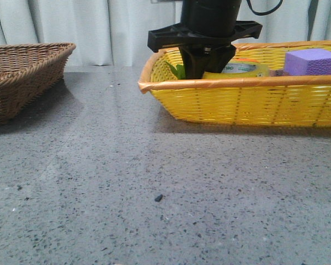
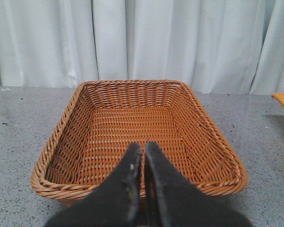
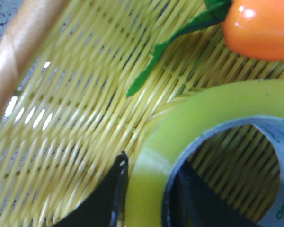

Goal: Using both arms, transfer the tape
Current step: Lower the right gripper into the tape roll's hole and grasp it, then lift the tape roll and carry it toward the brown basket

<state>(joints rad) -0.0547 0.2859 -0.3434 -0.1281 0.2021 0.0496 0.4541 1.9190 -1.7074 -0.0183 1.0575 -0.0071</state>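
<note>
carrot (image 3: pixel 262 26) and purple block (image 1: pixel 311 62) crowd tape (image 3: pixel 203 113); brown basket (image 2: pixel 137 132) open

The yellow basket (image 1: pixel 237 102) wall hides most of the tape (image 1: pixel 244 68), seemingly.

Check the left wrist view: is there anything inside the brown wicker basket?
No, the brown wicker basket shows only bare woven floor beyond the shut left end effector.

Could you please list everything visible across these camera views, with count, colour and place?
tape: one, translucent yellow with white core, flat in the yellow basket.
carrot: one, orange with green leaves, beside the tape.
purple block: one, at the yellow basket's right.
yellow basket: one, table's right.
brown basket: one, wicker, table's left.
table: one, grey speckled.
curtain: white, behind.
right gripper: black, fingers straddling the tape's wall.
left gripper: black, shut, before the brown basket.
</note>
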